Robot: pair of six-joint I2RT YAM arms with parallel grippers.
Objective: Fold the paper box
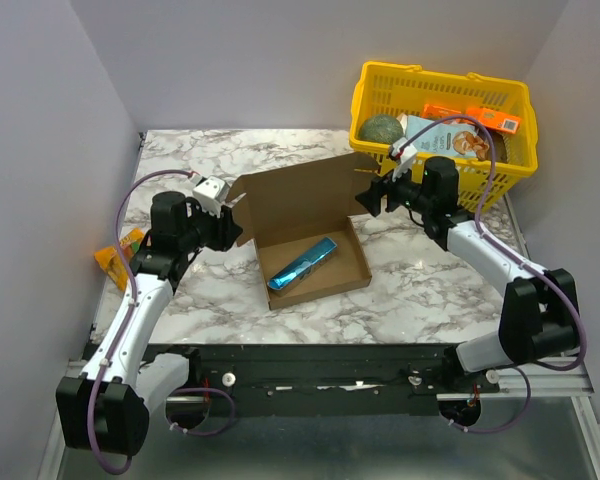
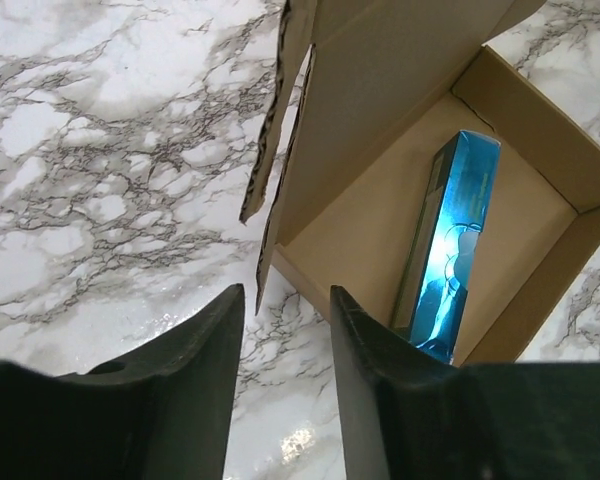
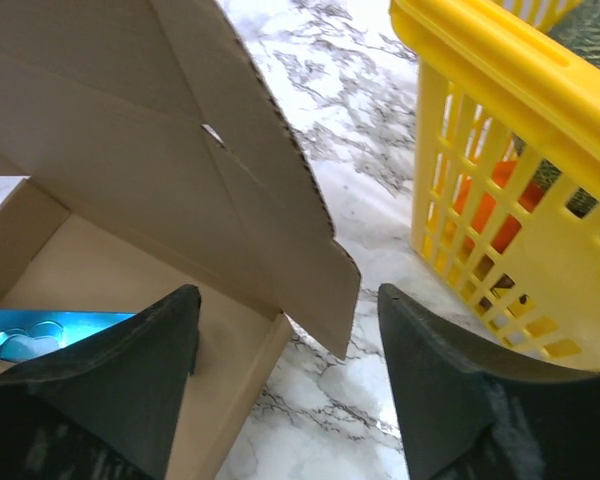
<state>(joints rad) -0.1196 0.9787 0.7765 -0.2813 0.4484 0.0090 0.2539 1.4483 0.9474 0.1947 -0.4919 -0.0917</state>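
The paper box point(image 1: 298, 196) is brown cardboard in the middle of the table, its lid standing up at the back with a side flap at each end. A shiny blue packet point(image 1: 302, 263) lies in its shallow tray. My left gripper point(image 1: 238, 215) is at the lid's left flap. In the left wrist view the flap point(image 2: 280, 130) hangs with its lower tip just ahead of the narrowed left gripper point(image 2: 286, 292), untouched by either finger. My right gripper point(image 1: 365, 195) is at the right flap. The right flap's corner point(image 3: 330, 290) sits between the wide-apart fingers of the right gripper point(image 3: 288, 292), unpinched.
A yellow plastic basket point(image 1: 432, 73) with groceries stands at the back right, close beside my right gripper point(image 3: 500, 90). A small orange packet point(image 1: 115, 258) lies at the table's left edge by the left arm. Grey walls close in the left, back and right sides.
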